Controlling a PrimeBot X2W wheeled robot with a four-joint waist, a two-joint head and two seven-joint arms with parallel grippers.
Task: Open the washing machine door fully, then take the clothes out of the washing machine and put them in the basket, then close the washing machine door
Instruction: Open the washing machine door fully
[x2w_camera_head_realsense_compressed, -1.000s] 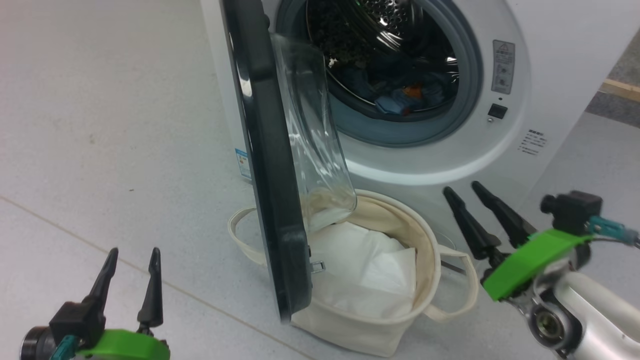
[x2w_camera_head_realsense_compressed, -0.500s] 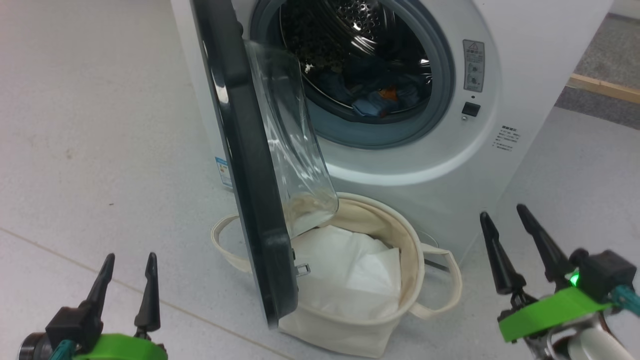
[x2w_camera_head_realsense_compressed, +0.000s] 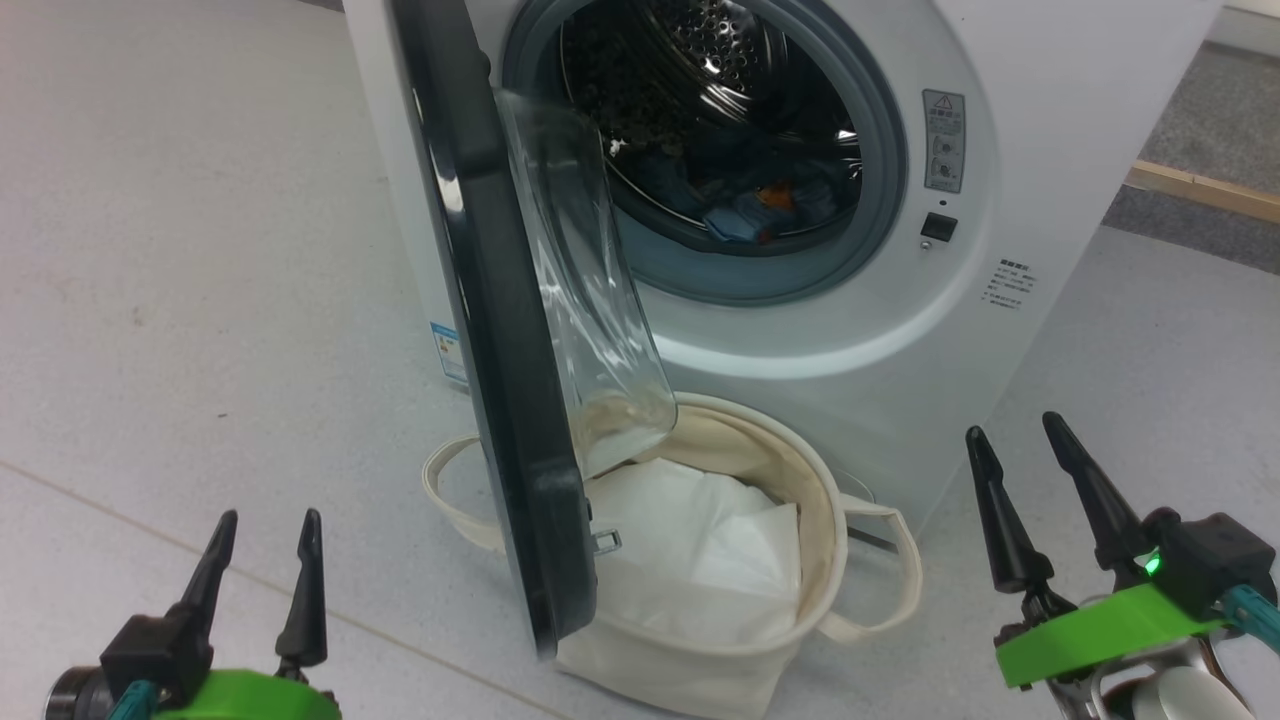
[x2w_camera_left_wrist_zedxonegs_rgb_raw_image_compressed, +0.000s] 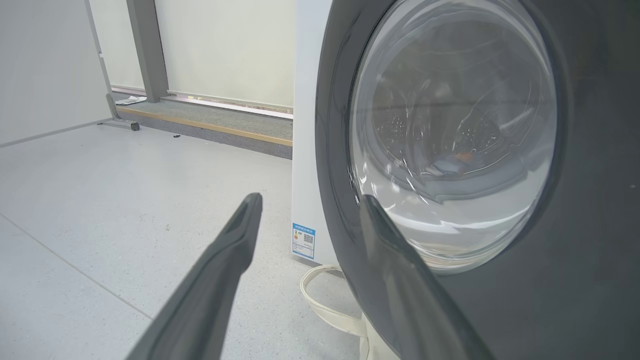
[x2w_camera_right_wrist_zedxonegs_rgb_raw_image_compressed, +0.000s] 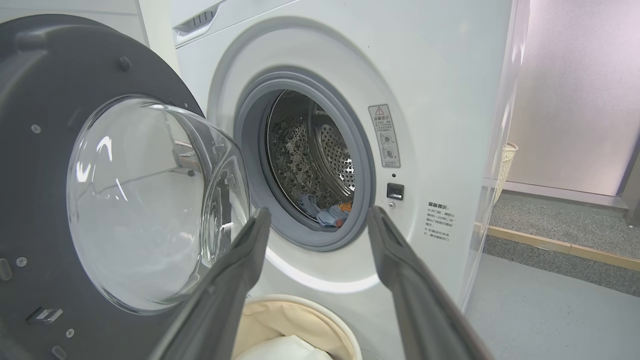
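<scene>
The white washing machine (x2w_camera_head_realsense_compressed: 880, 330) fills the upper middle of the head view. Its black-rimmed door (x2w_camera_head_realsense_compressed: 490, 330) stands swung out edge-on, the clear glass bowl (x2w_camera_head_realsense_compressed: 590, 300) bulging toward the drum. Light blue clothes (x2w_camera_head_realsense_compressed: 745, 215) with an orange patch lie low in the steel drum, also seen as clothes (x2w_camera_right_wrist_zedxonegs_rgb_raw_image_compressed: 327, 214) from the right wrist. The cream basket (x2w_camera_head_realsense_compressed: 830, 520) sits on the floor below the opening, holding a white sheet. My left gripper (x2w_camera_head_realsense_compressed: 265, 530) is open at the lower left, short of the door's outer face (x2w_camera_left_wrist_zedxonegs_rgb_raw_image_compressed: 575, 280). My right gripper (x2w_camera_head_realsense_compressed: 1015, 435) is open at the lower right, empty.
Grey floor (x2w_camera_head_realsense_compressed: 200, 300) spreads to the left. A wooden strip (x2w_camera_head_realsense_compressed: 1200, 190) and dark carpet lie to the right of the machine. The basket's strap handles (x2w_camera_head_realsense_compressed: 880, 570) stick out on both sides. A blue label (x2w_camera_left_wrist_zedxonegs_rgb_raw_image_compressed: 303, 240) marks the machine's side panel.
The head view shifted, so the machine sits lower left than a second ago. My right gripper swung right, away from the machine's front. The left gripper hardly moved.
</scene>
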